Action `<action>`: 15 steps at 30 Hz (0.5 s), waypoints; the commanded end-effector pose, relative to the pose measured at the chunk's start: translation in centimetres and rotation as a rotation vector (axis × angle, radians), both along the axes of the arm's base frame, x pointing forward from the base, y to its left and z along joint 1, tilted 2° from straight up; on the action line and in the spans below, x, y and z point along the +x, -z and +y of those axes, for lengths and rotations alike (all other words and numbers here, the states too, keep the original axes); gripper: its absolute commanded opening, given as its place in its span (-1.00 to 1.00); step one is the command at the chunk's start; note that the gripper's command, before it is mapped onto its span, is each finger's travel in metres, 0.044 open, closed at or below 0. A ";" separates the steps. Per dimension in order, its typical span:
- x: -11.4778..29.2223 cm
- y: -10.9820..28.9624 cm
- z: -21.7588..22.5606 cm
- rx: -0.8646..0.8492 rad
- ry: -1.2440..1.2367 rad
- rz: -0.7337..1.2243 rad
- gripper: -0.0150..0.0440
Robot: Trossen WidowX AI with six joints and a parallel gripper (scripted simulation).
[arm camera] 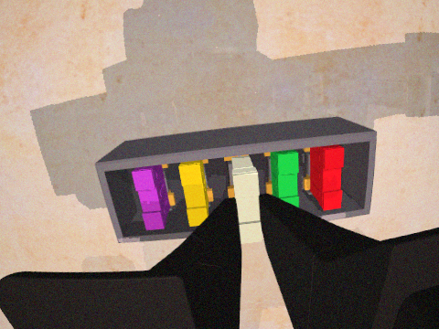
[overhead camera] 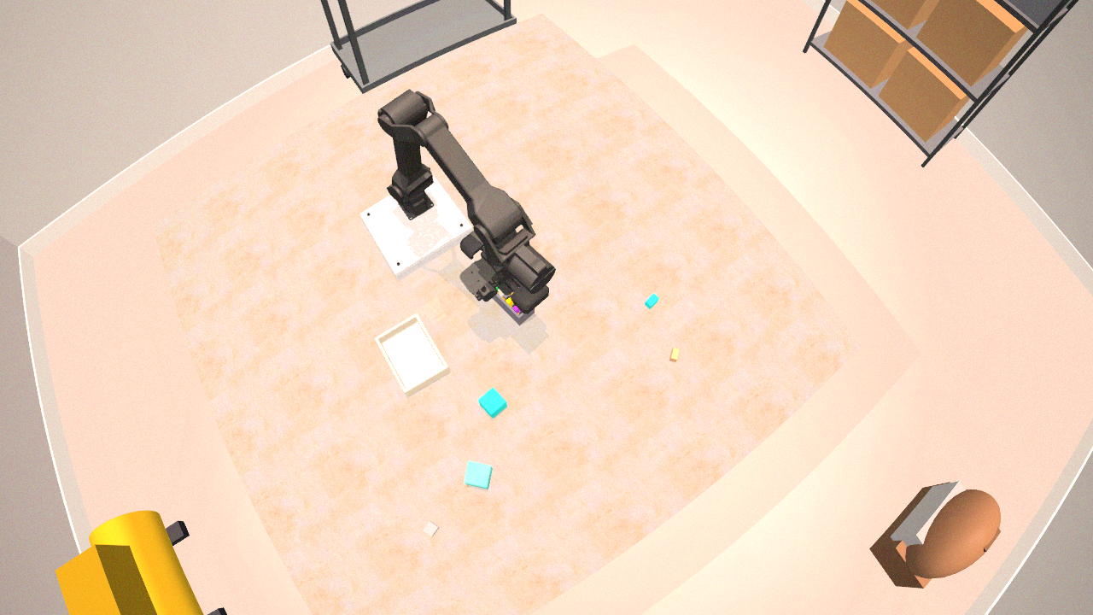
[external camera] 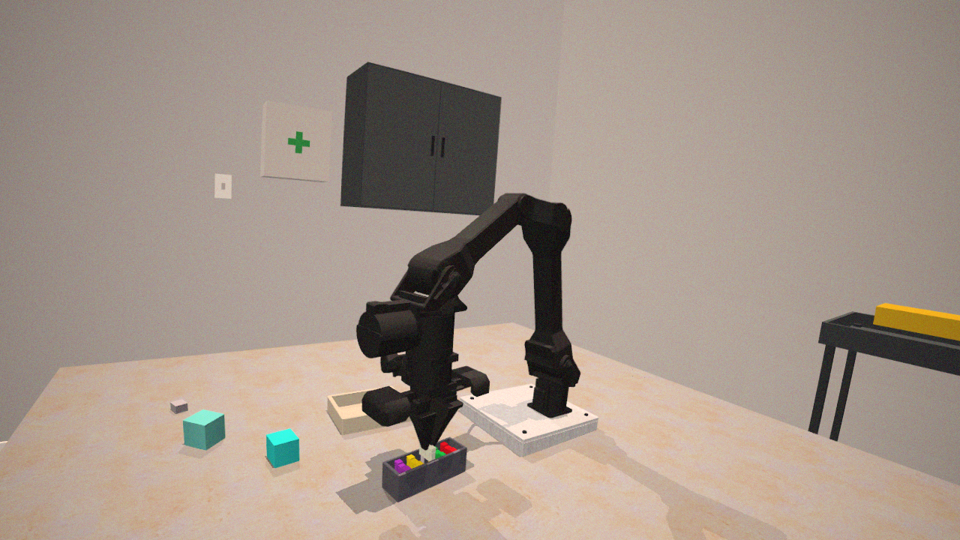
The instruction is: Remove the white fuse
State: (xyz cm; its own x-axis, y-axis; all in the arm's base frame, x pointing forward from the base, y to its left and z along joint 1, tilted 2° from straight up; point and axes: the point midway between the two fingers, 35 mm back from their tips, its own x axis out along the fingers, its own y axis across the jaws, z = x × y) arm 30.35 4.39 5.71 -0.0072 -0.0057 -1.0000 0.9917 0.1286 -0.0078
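My gripper is shut on the white fuse, over the middle of the dark fuse block. The white fuse stands a little higher than its neighbours; its lower end is hidden, so I cannot tell if it is clear of its clips. The yellow fuse and purple fuse are on one side, the green fuse and red fuse on the other. The cream tray is empty, away from the block.
A cyan cube, a teal block and a small grey block lie beyond the tray. A small cyan block and an orange block lie to the right in the top view.
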 end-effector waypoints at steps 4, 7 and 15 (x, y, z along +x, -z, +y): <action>0.2 -0.5 0.0 -0.002 0.003 -0.006 -0.49; 0.2 -0.7 0.0 -0.002 0.003 -0.006 -0.49; 0.1 -1.1 0.0 -0.003 0.003 -0.006 -0.49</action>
State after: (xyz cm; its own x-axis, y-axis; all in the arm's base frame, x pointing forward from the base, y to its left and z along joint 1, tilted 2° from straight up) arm 30.34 4.39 6.45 -0.0073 -0.0057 -1.0000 0.9916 0.1288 -0.0080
